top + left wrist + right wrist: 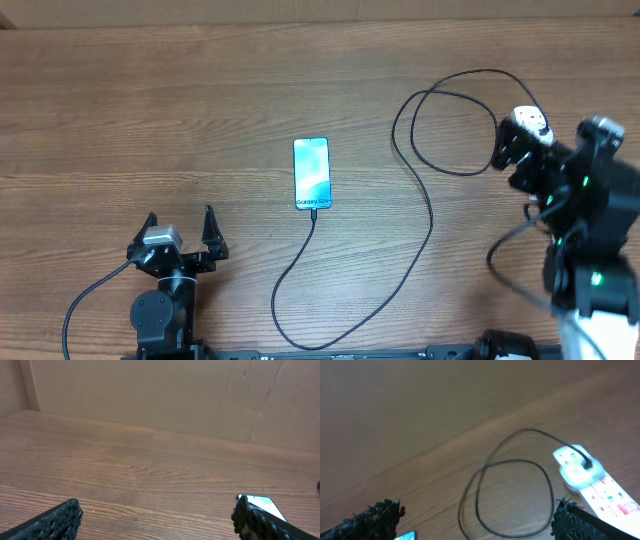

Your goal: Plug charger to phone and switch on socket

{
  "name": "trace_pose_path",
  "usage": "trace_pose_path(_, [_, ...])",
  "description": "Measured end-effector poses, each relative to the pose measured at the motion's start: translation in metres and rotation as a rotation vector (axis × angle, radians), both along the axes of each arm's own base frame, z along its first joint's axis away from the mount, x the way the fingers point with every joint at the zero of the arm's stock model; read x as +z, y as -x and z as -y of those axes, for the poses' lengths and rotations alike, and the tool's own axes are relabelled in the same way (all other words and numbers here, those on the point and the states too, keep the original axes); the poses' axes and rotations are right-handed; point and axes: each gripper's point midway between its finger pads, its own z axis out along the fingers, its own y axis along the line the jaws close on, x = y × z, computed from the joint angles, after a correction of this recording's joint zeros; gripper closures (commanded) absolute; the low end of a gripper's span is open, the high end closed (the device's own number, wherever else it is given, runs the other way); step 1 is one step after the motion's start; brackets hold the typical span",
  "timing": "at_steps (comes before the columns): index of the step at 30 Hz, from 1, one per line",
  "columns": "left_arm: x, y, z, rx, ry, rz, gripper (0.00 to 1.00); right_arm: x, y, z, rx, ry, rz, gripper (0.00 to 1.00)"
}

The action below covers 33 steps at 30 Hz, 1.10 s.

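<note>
**Phone**: laid flat at the middle of the table, screen up and lit, its short sides toward the near and far edges.

**Charger**: the thin black cable is joined to the phone's near short edge, carried down to the near edge, swept back up and coiled in a loop toward the right edge. Its plug head is seated in the socket.

**Socket**: a white strip with red markings, placed by the right edge. The switch position cannot be told.

**Left gripper**: jaws spread wide, nothing held. It is stationed by the near edge, left of the phone and well apart from it.

**Right gripper**: jaws parted, nothing held. It is raised over the cable loop, with the socket just beyond one fingertip.
</note>
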Motion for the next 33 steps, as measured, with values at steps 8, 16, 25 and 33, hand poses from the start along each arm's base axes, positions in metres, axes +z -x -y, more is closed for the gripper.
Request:
trace_pose_path(8, [0.000, 0.000, 0.000, 0.000, 0.000, 0.000, 0.00, -0.010, 0.045, -0.026, 0.094, 0.087, 0.140, 0.00])
trace_pose_path(16, [0.000, 0.000, 0.000, 0.000, 0.000, 0.000, 0.00, -0.032, 0.066, -0.028, 0.095, 0.100, 0.193, 0.00])
trace_pose_path(25, [0.000, 0.000, 0.000, 0.000, 0.000, 0.000, 0.00, -0.067, 0.080, -0.037, 0.126, 0.104, 0.260, 0.00])
trace_pose_path(33, [0.000, 0.000, 0.000, 0.000, 0.000, 0.000, 0.00, -0.085, 0.080, -0.038, 0.130, 0.104, 0.267, 0.00])
